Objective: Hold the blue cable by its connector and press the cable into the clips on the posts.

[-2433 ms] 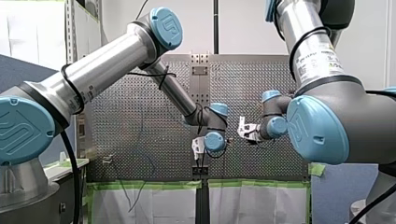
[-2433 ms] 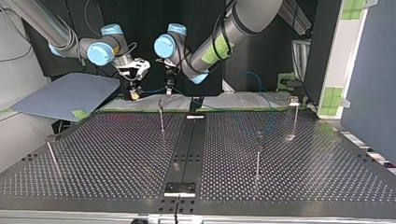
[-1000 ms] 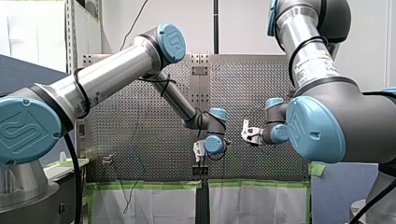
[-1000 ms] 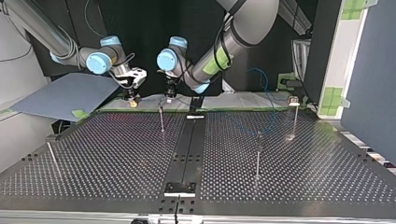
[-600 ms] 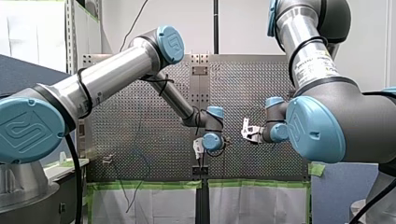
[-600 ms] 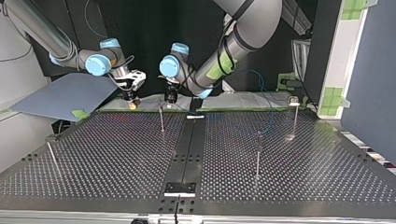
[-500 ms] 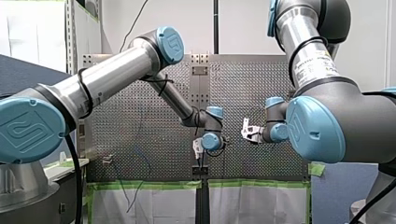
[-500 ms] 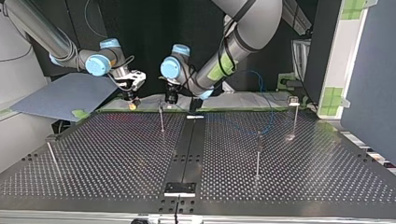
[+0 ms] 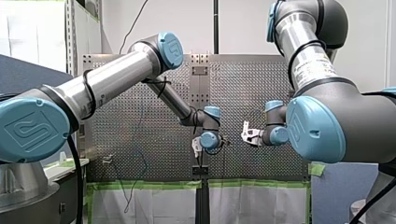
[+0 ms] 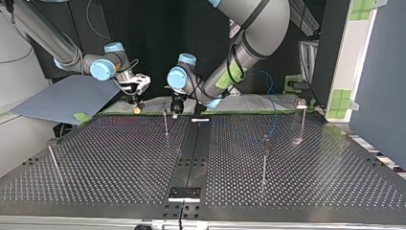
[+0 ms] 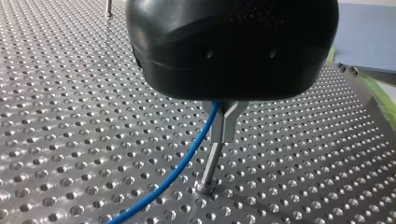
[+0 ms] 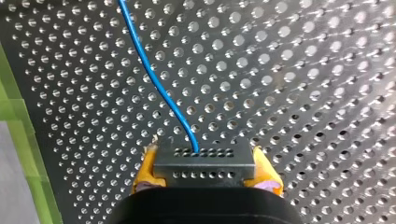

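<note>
Just under the left end effector (image 10: 175,109), the blue cable (image 11: 187,161) reaches the forked clip (image 11: 227,122) on its upright post (image 11: 211,165) and slants down toward the worktop (image 11: 70,116). How far that end effector is open cannot be told. The right end effector (image 12: 204,169), nearby, is clamped on the connector (image 12: 204,158) between yellow pads (image 12: 146,168).

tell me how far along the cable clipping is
Done: my right gripper clamps the connector between its yellow pads, the blue cable trailing out. In hand: my left gripper sits over a post, the cable right beside its clip; whether it is seated I cannot tell. Left: probably the three other posts, though the cable is too thin to trace there.
</note>
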Available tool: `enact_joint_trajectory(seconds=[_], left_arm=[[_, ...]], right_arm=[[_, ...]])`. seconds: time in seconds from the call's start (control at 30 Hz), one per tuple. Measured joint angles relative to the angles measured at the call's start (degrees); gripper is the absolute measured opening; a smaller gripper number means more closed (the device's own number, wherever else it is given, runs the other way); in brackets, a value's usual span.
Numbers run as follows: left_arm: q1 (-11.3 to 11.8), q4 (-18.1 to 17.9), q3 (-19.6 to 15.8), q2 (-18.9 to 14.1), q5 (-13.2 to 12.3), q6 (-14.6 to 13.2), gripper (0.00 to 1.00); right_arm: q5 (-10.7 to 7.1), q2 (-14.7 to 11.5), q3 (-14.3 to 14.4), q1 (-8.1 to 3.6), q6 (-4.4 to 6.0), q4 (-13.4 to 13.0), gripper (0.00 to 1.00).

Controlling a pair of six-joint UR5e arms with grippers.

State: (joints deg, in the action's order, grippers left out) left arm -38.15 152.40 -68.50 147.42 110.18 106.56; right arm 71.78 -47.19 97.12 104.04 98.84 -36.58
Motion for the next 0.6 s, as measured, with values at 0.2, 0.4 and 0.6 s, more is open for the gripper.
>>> enact_joint_trajectory(seconds=[0.2, 0.4, 0.6], left_arm=[[0.9, 0.1, 0.2, 0.1, -0.9, 0.0, 0.0], [1.5, 0.1, 0.4, 0.1, -1.8, 0.3, 0.0], [1.7, 1.4, 2.4, 1.9, -2.0, 0.5, 0.0]], right_arm=[[-0.05, 0.5, -1.7, -0.23, 0.28, 0.3, 0.0], [-0.06, 0.6, -3.3, -0.58, 0.39, 0.6, 0.0], [-0.05, 1.1, -4.8, -0.86, 0.42, 0.8, 0.0]])
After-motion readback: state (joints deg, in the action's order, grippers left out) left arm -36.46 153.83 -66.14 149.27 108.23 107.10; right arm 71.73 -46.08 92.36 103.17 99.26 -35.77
